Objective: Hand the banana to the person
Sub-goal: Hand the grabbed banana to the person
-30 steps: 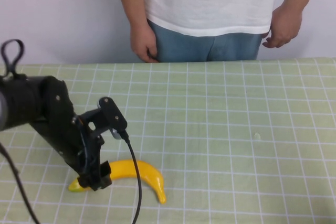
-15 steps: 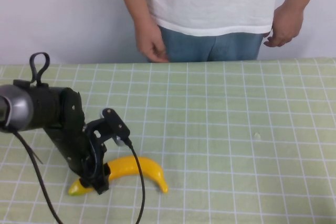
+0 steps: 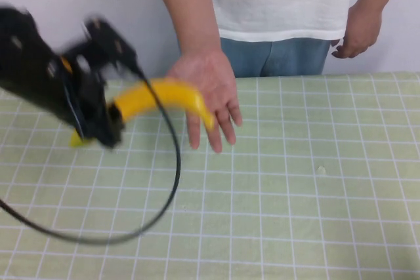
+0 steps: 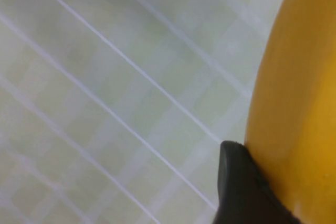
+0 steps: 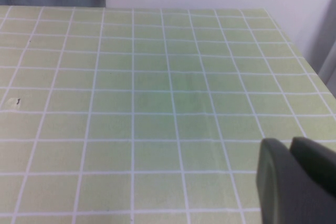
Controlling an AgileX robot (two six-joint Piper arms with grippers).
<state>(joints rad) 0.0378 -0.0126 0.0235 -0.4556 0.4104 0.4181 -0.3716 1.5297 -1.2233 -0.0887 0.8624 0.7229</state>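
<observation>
Green-checked tablecloth [image 3: 315, 214] w/ white grid lines covers the table, plain white wall behind. Left gripper [image 3: 108, 122] is seen raised off the cloth on the robot's left side, clamped on the banana [image 3: 157, 95] near its stem end; the rest of the fruit sticks out from the jaws toward the right, its tip reaching the open palm of the person's hand [image 3: 207, 93], held just beyond the gripper and turned up. Whether tip and palm actually touch can't be told. Progress, as judged: pick done, lift done, fruit carried most of the way to the receiver; left to do = take-over by the hand, jaws released, arm pulled clear. In the left wrist view only a big yellow slab of banana [image 4: 294, 103] is shown pressed against one dark finger [image 4: 241, 187], cloth blurred behind; grip is confirmed there, nothing else. Right gripper [image 5: 296, 182] is parked low over bare cloth well apart from the action, near the table's right side; only a dark corner of it is caught in its own wrist view and it is out of the high view; it is closed. Hard to read: left arm and gripper are motion-smeared in the high view, jaw outline lost. Person [image 3: 282, 4] cut off above chest; other hand [image 3: 357, 31] hangs by hip.
</observation>
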